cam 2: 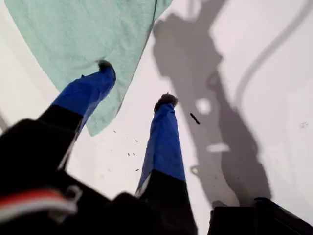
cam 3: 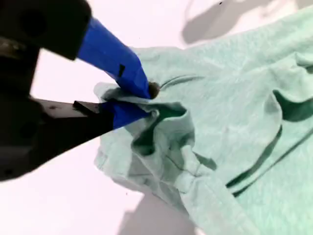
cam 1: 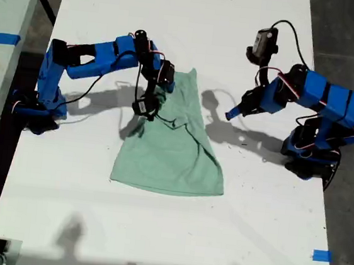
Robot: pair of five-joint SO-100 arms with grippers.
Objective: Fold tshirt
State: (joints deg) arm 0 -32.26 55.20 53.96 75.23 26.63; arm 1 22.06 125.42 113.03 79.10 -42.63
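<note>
Mid-fold: second gripper (cam 3: pixel 146 100) clamps the rumpled pale mint-green cloth tshirt (cam 1: pixel 172 148) at frame centre; first gripper (cam 2: pixel 134 83) gapes empty.

The tshirt (cam 1: pixel 172 151) is pale mint green, plain and wrinkled. It lies partly folded on the white table, narrow towards twelve o'clock in the exterior view and fanning out to a wide straight hem at six. Its nine o'clock edge is bunched and lifted.
</note>
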